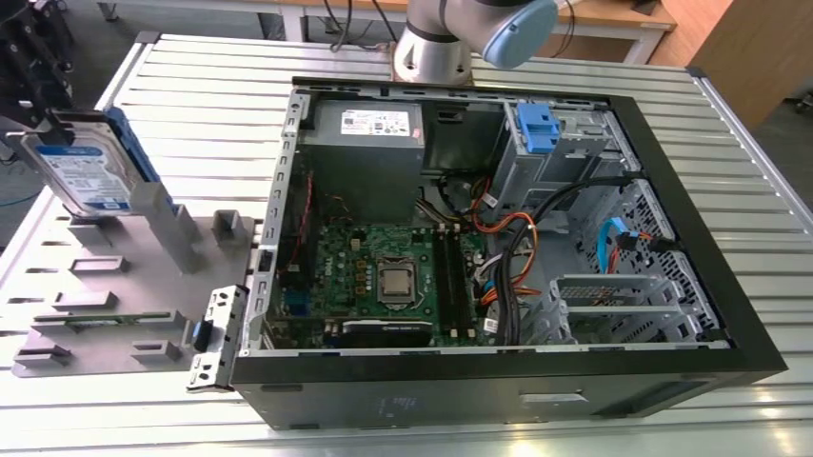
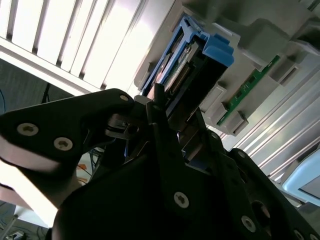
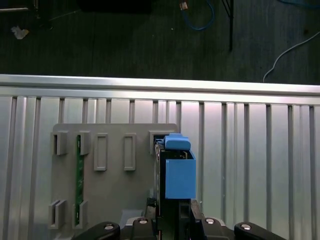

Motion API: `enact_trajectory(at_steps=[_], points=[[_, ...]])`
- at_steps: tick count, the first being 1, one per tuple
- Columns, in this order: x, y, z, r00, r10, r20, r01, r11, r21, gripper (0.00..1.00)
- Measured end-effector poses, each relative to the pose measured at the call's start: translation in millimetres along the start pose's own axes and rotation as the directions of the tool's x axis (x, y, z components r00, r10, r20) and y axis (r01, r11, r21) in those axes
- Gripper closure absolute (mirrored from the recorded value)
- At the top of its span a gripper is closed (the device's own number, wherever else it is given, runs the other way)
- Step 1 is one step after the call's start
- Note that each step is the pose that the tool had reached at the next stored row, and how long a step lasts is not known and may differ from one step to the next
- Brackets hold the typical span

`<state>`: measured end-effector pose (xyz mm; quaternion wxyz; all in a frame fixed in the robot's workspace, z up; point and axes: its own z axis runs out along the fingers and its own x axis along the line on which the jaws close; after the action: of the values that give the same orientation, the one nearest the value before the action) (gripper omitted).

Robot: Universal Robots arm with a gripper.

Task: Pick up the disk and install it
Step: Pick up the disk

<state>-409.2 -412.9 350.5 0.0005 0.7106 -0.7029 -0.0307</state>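
Disk [image 1: 87, 171] and end effector [image 3: 174, 222] meet at the drive's upper end. In both wrist views the end effector [image 2: 177, 117] sits around the disk [image 3: 178, 172] close to its blue handle [image 2: 218, 50], though I cannot tell whether it is clenched on the drive or only set about it. The disk stands on edge in a slot of the grey holder [image 1: 171, 238], at the holder's far corner on the exterior view's left. A green memory module [image 3: 79, 175] lies in another slot, well apart. The holder rests on the slatted desk [image 1: 190, 86], just beside the open computer case [image 1: 445, 395], where a blue bracket [image 1: 539, 129] sits in the drive bay [image 1: 578, 143]. Likely trouble: a hold on the springy plastic rails rather than the metal body could let the drive tilt or slip. Any tilt could jam it against the slot walls and drag the holder along. The loose cables [image 1: 508, 248] near the bay could also snag it.
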Motion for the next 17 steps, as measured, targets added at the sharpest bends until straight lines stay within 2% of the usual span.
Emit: enact_trajectory(at_steps=[17], points=[[-2.7, 2.6, -59.3, 1.0, 0.0, 0.0, 0.0, 1.0, 0.0003, 0.65]])
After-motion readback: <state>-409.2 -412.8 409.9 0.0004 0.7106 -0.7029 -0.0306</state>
